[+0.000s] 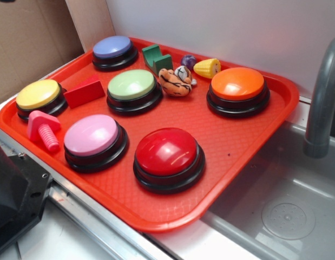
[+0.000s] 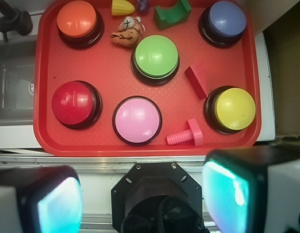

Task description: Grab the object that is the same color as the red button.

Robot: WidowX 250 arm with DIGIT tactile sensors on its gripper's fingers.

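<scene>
The small red wedge block (image 1: 84, 91) lies on the red tray (image 1: 237, 141) between the yellow and green buttons; it also shows in the wrist view (image 2: 197, 80). The large red dome button (image 1: 167, 153) on its black base sits at the tray's front; in the wrist view it (image 2: 74, 102) is at the left. My gripper (image 2: 142, 199) is open and empty, high above the robot base, well short of the tray. Its pads (image 2: 60, 206) glow teal. The gripper does not show in the exterior view.
The tray also holds yellow (image 1: 38, 95), blue (image 1: 113, 50), green (image 1: 132, 86), orange (image 1: 237, 86) and pink (image 1: 92, 137) buttons, a pink bolt (image 1: 44, 130), a green block (image 1: 155, 57), a plush tiger (image 1: 175, 81) and a toy corn (image 1: 207, 67). A grey sink (image 1: 286, 206) with a faucet (image 1: 321, 103) lies to the right.
</scene>
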